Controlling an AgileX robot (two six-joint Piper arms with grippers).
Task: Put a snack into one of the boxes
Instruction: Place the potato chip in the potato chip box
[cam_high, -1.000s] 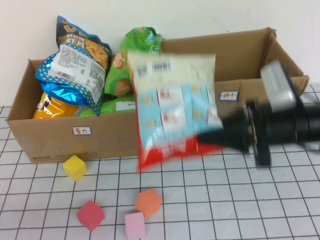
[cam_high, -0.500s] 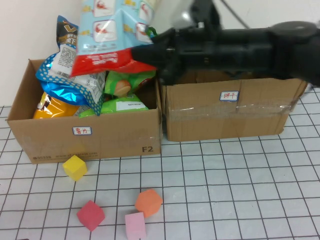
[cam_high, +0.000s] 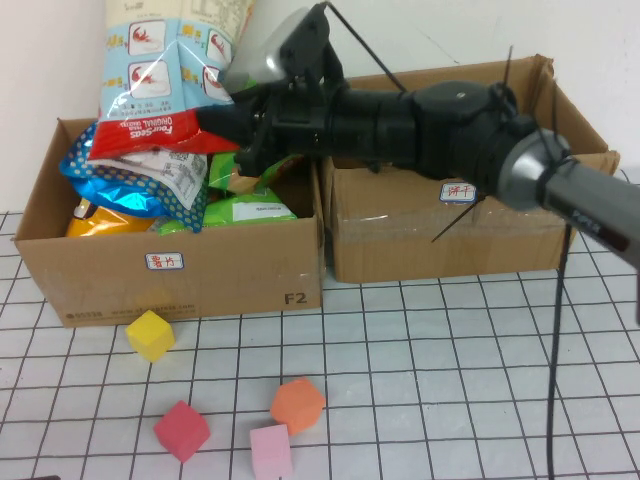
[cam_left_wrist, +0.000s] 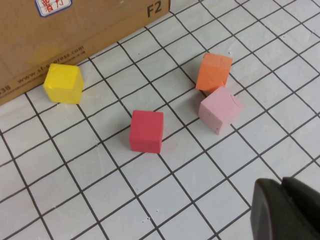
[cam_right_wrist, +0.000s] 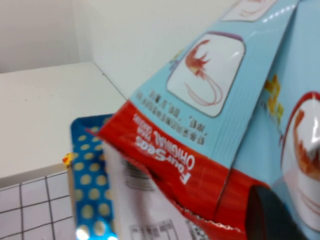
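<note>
Now the right gripper (cam_high: 225, 125), jaws clamped on the snack bag (cam_high: 160, 75), is holding it above the left box (cam_high: 180, 275); the left gripper (cam_left_wrist: 287, 210), jaws together, is hovering over the gridded counter (cam_high: 450, 380) beside a white wall (cam_high: 50, 60).

Lab test bench: gridded white desk (cam_high: 480, 400), plain white wall (cam_high: 50, 60), hand-labelled cardboard boxes (cam_high: 180, 270), loose foam cubes (cam_left_wrist: 146, 131), dangling cable (cam_high: 557, 330) off the arm.

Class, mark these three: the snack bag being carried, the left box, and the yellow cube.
snack bag (cam_high: 160, 70), high view, light blue front panel.
left box (cam_high: 230, 275), high view, front wall.
yellow cube (cam_left_wrist: 63, 83), left wrist view, top face.
</note>
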